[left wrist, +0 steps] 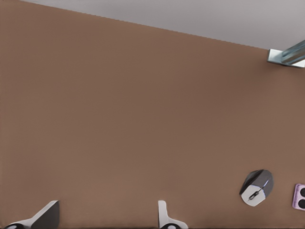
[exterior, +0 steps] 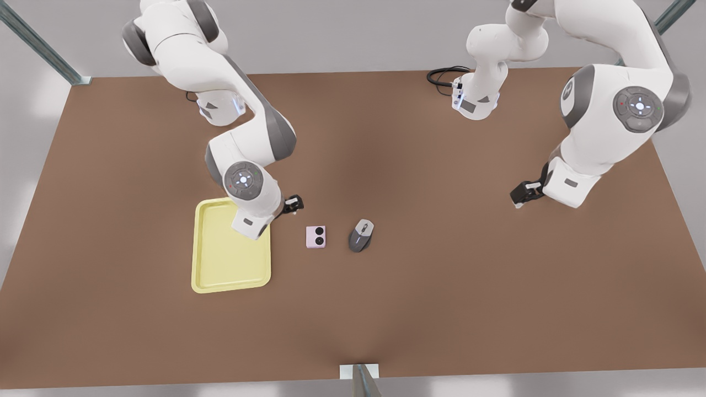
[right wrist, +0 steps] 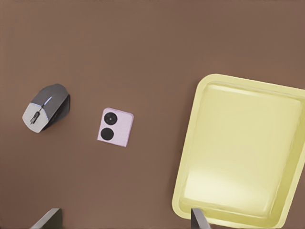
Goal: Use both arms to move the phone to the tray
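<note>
The right gripper (exterior: 294,204) hangs with fingers spread at the pale yellow rectangular tray's (exterior: 205,275) near corner; the flat pink-lilac phone (exterior: 316,236) lies just beside it on the brown table (exterior: 441,286) (grey oval mouse (exterior: 361,235) next to it); the left gripper (exterior: 523,194) waits well apart, fingers also spread

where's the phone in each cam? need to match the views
Front view: the phone lies flat on the table between the tray and the mouse, apart from both.
Left wrist view: a sliver of the phone at the picture's edge, just past the mouse.
Right wrist view: the phone in full, between the mouse and the tray.
Shared landmark: the mouse, beside the phone in all three.
</note>
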### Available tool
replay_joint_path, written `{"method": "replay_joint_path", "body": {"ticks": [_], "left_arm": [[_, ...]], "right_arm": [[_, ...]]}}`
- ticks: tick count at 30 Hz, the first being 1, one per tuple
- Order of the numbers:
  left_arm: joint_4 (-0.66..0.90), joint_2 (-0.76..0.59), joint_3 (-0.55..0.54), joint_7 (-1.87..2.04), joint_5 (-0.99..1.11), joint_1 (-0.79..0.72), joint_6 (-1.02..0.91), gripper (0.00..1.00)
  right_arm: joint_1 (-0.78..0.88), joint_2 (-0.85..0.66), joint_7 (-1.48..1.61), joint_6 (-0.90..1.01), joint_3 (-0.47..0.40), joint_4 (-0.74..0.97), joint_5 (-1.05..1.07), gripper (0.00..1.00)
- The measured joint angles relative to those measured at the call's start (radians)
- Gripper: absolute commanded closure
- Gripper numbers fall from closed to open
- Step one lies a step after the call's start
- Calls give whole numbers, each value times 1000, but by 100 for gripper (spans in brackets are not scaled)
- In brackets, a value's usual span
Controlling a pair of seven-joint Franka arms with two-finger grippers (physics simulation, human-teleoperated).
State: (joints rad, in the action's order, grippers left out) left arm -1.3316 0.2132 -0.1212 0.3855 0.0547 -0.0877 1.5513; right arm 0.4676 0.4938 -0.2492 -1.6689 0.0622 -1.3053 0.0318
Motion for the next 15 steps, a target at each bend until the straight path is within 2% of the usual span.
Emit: {"method": "replay_joint_path", "body": {"ticks": [5, 15], "left_arm": [[8, 83, 0, -99, 14, 0, -42, 0], [9, 114, 14, -227, 21, 0, -69, 0]], "right_arm": [[44, 117, -143, -148, 42, 2, -49, 0], [44, 230, -376, -393, 59, -120, -98, 0]]}}
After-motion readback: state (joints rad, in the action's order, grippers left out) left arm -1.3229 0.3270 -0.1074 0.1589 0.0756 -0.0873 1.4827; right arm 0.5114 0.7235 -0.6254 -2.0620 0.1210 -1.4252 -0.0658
